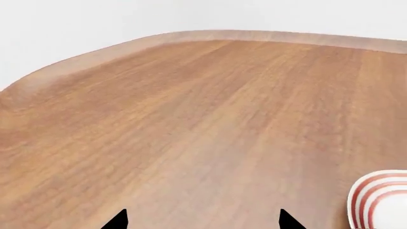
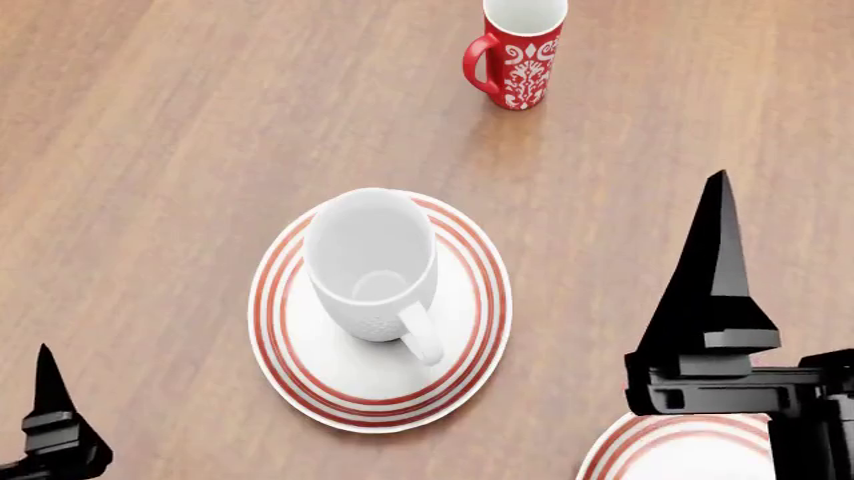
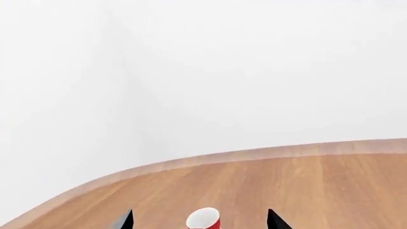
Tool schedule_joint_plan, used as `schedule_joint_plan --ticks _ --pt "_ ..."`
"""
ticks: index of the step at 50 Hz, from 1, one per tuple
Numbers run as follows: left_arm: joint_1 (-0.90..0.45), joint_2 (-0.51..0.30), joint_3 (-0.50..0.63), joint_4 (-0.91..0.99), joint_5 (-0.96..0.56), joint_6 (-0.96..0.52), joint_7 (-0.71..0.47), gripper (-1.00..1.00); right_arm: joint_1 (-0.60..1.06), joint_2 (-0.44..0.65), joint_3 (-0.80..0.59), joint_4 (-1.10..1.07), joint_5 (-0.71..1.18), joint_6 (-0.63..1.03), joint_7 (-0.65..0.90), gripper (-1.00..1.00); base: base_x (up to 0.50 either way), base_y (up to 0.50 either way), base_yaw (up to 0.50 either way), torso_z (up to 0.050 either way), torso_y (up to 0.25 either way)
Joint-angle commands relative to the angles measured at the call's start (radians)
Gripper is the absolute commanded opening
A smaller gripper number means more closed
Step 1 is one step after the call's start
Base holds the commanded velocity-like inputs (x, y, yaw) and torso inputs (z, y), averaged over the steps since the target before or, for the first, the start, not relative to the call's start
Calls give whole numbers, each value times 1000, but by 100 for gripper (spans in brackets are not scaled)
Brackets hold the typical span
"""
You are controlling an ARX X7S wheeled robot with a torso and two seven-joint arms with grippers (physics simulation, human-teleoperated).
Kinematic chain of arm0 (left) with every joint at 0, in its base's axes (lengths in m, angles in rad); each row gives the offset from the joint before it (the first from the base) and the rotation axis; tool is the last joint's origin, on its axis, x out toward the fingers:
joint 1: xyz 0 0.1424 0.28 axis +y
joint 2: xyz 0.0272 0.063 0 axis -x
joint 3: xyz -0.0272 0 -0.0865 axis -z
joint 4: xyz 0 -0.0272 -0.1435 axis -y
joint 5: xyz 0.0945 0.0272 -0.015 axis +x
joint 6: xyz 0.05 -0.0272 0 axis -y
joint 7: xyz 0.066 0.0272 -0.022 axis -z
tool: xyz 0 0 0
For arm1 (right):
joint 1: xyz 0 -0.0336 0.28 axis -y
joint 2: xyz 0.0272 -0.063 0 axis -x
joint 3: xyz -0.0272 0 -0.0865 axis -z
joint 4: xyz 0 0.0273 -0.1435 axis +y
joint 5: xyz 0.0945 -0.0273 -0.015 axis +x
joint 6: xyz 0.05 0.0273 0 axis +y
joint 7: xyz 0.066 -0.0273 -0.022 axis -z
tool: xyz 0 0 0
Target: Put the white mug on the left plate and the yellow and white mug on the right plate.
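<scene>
The white mug point(image 2: 370, 265) stands upright on the left plate point(image 2: 294, 355) in the middle of the head view, handle toward me, with no gripper touching it. My left gripper point(image 1: 202, 220) is open over bare wood, and its finger point(image 2: 51, 400) shows at the lower left, apart from that plate. The same plate's rim point(image 1: 375, 198) shows at the edge of the left wrist view. The right plate point(image 2: 667, 450) is half hidden under my right arm. My right gripper point(image 3: 200, 220) is open and empty, its finger point(image 2: 714, 270) pointing away from me. The yellow and white mug is out of view.
A red mug with white ornament point(image 2: 518, 50) stands upright at the far side of the wooden table point(image 2: 160, 150); its rim point(image 3: 203, 218) shows some way beyond the right jaws. The table's rounded far edge point(image 3: 190, 162) meets a white wall.
</scene>
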Motion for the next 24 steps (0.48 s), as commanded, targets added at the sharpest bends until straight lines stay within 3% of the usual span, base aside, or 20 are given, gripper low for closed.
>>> schedule_joint_plan --ticks 1,11,24 --pt "-22 -18 -43 103 8 -58 -16 100 65 9 13 -75 15 36 19 100 0 0 0 0 0" --pt "-10 -67 -74 233 -6 -97 -49 100 64 32 16 -203 61 55 56 100 0 0 0 0 0" --pt "26 -165 -130 510 12 -157 -114 100 -70 38 73 -404 19 -37 11 100 0 0 0 0 0"
